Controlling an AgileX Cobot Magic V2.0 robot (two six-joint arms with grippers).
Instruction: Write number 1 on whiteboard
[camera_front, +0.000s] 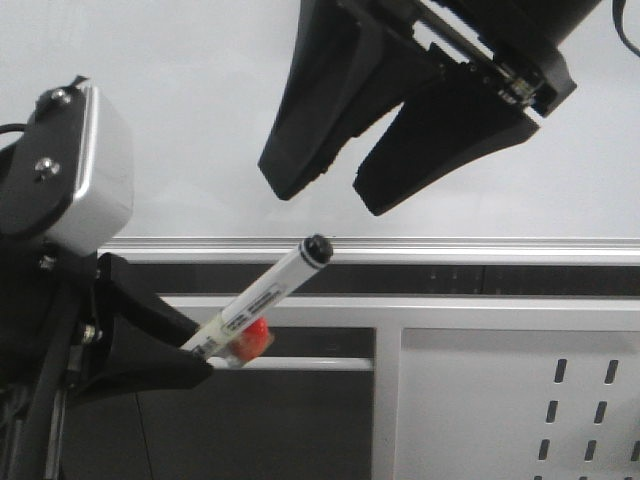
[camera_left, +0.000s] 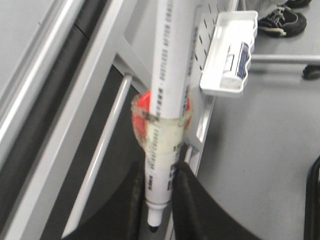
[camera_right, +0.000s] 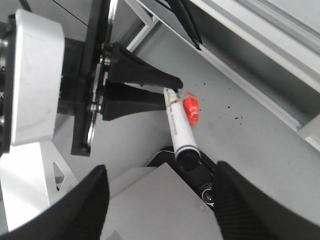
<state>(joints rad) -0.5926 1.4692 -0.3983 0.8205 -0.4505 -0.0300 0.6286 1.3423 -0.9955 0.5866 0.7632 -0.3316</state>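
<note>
Left fingers (camera_front: 205, 368): closed on the marker pen (camera_front: 262, 297), gripping it near its writing tip, low at the left of the front view.
Marker pen: white barrel with small black print and a black end; it slants up and to the right out of the left fingers, the black end sitting right in front of the silver rim (camera_front: 400, 248) of the whiteboard. Whether it touches the rim cannot be told.
Red piece (camera_front: 256, 336): a small red object taped to the pen barrel with clear tape, just beyond the gripping point; also seen in the left wrist view (camera_left: 145, 102) and right wrist view (camera_right: 190, 110).
Right fingers (camera_front: 355, 185): spread apart and holding nothing, hanging in front of the whiteboard above the pen, well clear of it.
Whiteboard (camera_front: 180, 90): glossy pale board filling the upper part of the front view, its silver lower rim running across the middle.
Number 1: no stroke shows on the visible board surface.
Slotted panel (camera_front: 520, 400): white metal panel with slot holes, below the rim toward the lower right.
White tray (camera_left: 229, 54): seen in the left wrist view, hooked on the slotted panel, with a small item lying in it.
</note>
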